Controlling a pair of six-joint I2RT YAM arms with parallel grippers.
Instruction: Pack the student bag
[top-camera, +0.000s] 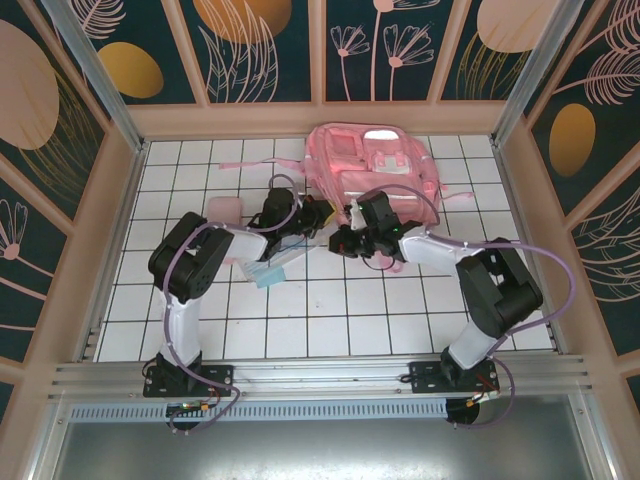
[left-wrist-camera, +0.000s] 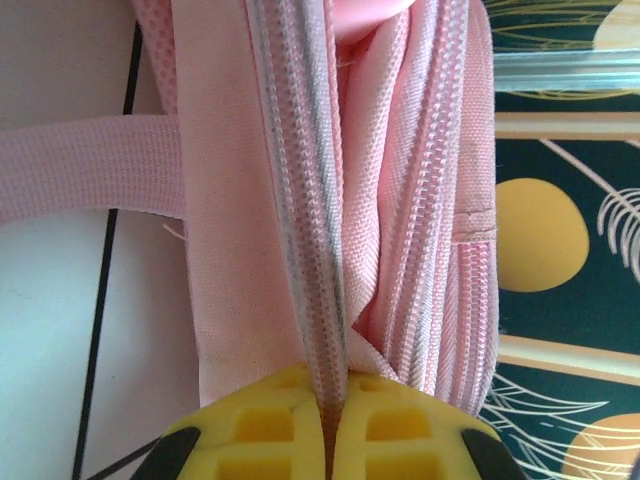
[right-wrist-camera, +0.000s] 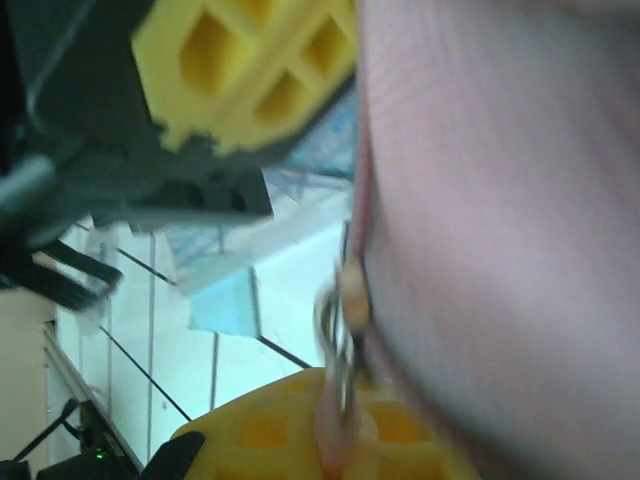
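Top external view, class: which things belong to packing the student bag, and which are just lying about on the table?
In the job:
student bag
left gripper, shut on the bag's zip edge
right gripper, shut on the zipper pull

Lying about, untouched:
small pink case
light-blue flat packet

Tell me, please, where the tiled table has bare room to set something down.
The near tiles between the two arm bases are bare, as is the far-left corner beyond the small flat pink case. Crowded mid-table, where the left pincer and right pincer grip the large soft pink backpack.
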